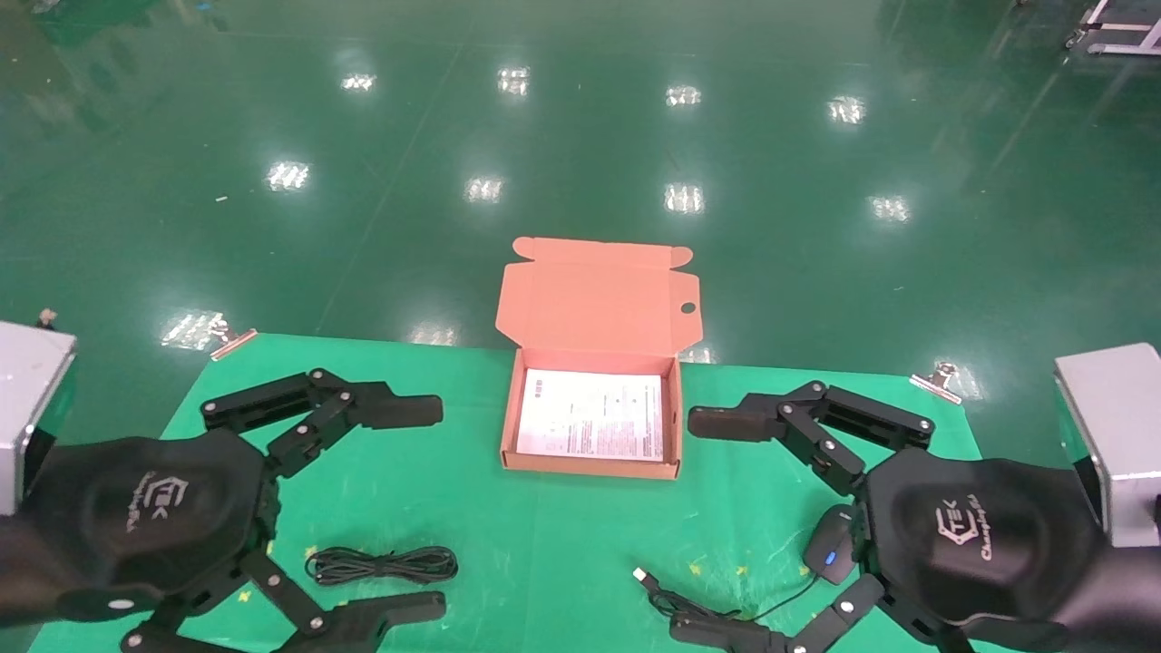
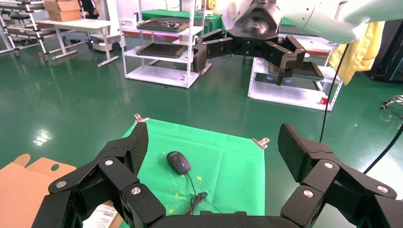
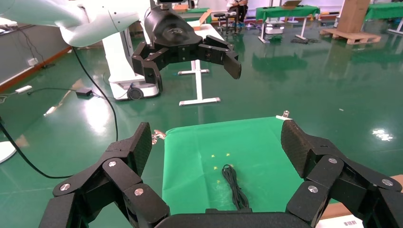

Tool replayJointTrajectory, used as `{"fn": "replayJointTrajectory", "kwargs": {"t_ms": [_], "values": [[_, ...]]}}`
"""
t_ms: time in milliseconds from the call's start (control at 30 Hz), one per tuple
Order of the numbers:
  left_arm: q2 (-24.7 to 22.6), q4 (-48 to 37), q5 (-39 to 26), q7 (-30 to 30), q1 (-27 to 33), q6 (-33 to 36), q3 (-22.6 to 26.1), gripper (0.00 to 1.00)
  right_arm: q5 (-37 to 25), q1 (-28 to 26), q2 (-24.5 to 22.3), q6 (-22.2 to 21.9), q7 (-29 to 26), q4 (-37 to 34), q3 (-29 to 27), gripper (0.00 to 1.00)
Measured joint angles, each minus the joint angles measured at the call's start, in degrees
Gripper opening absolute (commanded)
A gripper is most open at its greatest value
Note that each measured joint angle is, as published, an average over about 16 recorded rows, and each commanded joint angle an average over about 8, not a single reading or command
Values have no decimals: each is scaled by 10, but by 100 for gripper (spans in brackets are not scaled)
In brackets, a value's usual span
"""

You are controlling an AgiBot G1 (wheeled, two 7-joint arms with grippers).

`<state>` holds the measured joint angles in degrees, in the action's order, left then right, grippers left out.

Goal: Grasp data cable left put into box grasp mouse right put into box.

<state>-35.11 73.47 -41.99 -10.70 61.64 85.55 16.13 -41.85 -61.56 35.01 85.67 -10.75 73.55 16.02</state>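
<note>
The data cable (image 1: 381, 564), a flat black bundle, lies on the green cloth at front left, far below my open, empty left gripper (image 1: 422, 508). It also shows in the right wrist view (image 3: 234, 187). The black mouse (image 1: 830, 544) with a blue spot lies at front right, partly under my open, empty right gripper (image 1: 703, 526). Its cord runs to a silver USB plug (image 1: 642, 575). The mouse also shows in the left wrist view (image 2: 178, 162). The open orange-brown box (image 1: 590, 467) stands at middle back, its lid (image 1: 594, 295) raised and a white sheet inside.
The green cloth (image 1: 508, 544) is held by metal clips (image 1: 231, 340) at its back corners. Grey parts of my arms show at the left edge (image 1: 27, 399) and the right edge (image 1: 1107, 426). Shiny green floor lies beyond the table's far edge.
</note>
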Motion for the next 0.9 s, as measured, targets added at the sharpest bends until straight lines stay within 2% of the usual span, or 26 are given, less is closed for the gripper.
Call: {"fn": "replayJointTrajectory", "kwargs": {"t_ms": [533,733,900], "values": [[3,2,-8,-2,1,0,3,100,-16,-3,-4,-3,5,3,3,100],[7,11,-50,-18,17,2,22,100,-70,-16,-12,-8,29,14,13,100],[3,19,-116,-41,48,8,54,100,-150,-43,-14,-7,68,27,32,100]]}}
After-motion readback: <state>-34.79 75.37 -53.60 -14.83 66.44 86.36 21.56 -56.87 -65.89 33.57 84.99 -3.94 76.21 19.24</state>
